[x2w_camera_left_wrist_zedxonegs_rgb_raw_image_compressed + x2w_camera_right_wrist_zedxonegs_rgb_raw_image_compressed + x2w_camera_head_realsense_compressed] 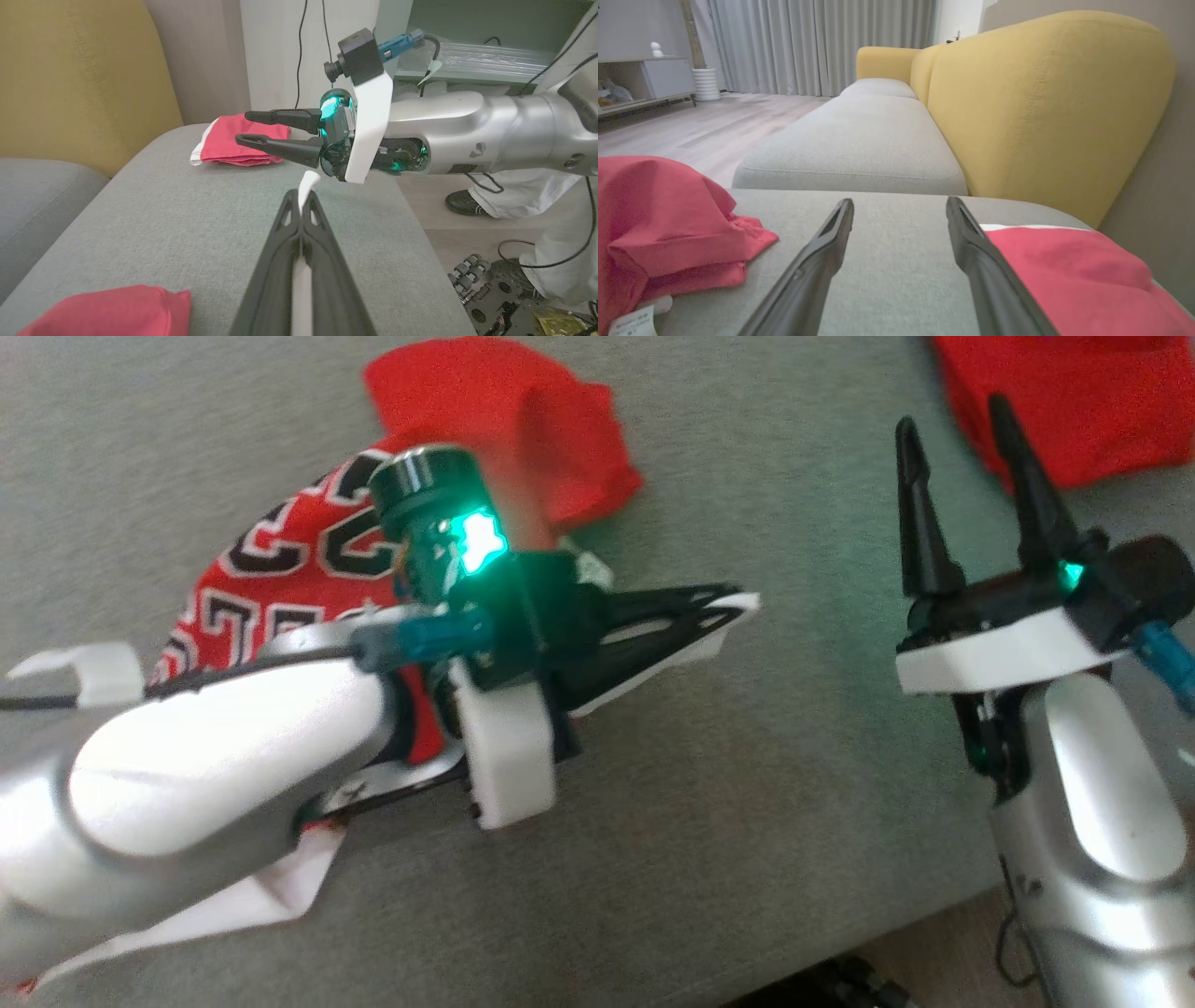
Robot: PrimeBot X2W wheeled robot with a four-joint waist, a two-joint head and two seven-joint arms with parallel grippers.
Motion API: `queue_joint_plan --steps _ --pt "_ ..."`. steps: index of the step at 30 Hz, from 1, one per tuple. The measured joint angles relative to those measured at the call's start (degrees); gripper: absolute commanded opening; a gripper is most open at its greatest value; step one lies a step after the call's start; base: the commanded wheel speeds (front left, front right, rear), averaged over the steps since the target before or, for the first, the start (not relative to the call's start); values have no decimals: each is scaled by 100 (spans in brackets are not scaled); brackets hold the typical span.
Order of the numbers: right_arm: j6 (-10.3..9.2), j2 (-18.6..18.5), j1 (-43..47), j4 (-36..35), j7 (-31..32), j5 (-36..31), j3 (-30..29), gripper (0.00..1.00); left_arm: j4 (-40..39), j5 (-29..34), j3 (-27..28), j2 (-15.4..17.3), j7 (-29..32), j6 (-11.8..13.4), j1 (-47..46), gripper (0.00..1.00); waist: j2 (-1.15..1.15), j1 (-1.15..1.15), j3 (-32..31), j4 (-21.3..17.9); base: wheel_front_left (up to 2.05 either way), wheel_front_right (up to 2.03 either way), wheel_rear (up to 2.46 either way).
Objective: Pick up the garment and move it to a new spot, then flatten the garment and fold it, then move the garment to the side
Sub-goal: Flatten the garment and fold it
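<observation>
Left gripper [302, 198] clamped on white hem [308, 179] of red garment [280, 569]; right gripper [952, 420] splayed wide above grey cushion [747, 756]

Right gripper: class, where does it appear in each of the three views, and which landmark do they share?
Head view: right gripper at upper right, open fingers pointing up.
Left wrist view: the gripper at centre, fingers pointing left, before a folded red garment.
Right wrist view: the gripper at bottom centre, fingers spread apart.
Shared landmark: the grey sofa cushion.
</observation>
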Motion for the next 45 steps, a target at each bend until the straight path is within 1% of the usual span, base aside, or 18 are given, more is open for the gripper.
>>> queue_joint_plan --steps 2,3,6,7,11,12,16,19,23,26,32,35,40,42,45 --pt "0 8 144 14 0 0 12 100 40 107 -8 160 -226 -24 126 0 0 1 -15 -148 0 0 0" --pt "0 3 235 37 0 5 21 100 93 141 -15 263 -449 -42 173 0 0 1 -47 -182 0 0 0" --pt "0 -46 474 110 0 12 80 100 164 153 96 677 -1133 -29 237 0 0 -1 -145 -140 0 0 0" --pt "0 -86 540 141 0 13 88 100 137 185 185 804 -1301 37 268 0 0 0 -171 -82 0 0 0" --pt "0 -352 659 281 0 20 115 100 -232 242 447 1350 -1712 513 548 0 0 0 -335 303 0 0 0" --pt "0 -352 659 281 0 20 115 100 -232 242 447 1350 -1712 513 548 0 0 0 -335 303 0 0 0" --pt "0 -655 670 487 1 22 163 100 -721 255 656 1827 -1959 951 773 0 0 0 -501 831 0 0 0" --pt "0 -824 661 680 0 66 280 100 -991 214 812 2164 -2114 1215 891 0 0 0 -603 1229 0 0 0" --pt "0 -1117 559 975 1 126 622 100 -1303 93 958 2572 -2252 1482 1031 0 0 -1 -702 1712 0 0 0" --pt "0 -1300 361 1147 1 280 750 100 -1477 18 1051 2862 -2365 1679 1146 0 0 0 -742 2010 0 0 0" --pt "0 -1673 -49 1419 0 628 892 100 -1657 -198 1313 3501 -2611 2038 1372 0 0 0 -750 2429 0 0 0" --pt "0 -1779 -141 1618 1 1046 1140 100 -1674 -326 1382 3650 -2692 2134 1523 0 0 0 -742 2585 0 0 0" --pt "0 -1912 -278 1712 69 1976 1764 100 -1666 -422 1470 3662 -2754 2134 1798 0 0 0 -733 2792 0 0 0" --pt "0 -2096 -424 1674 96 2170 2070 100 -1651 -422 1499 3649 -2758 2129 1892 0 0 0 -720 2847 0 0 0" --pt "0 -2428 -659 1585 179 2287 2583 100 -1630 -415 1582 3597 -2758 2127 1990 0 0 0 -701 2900 0 0 0"
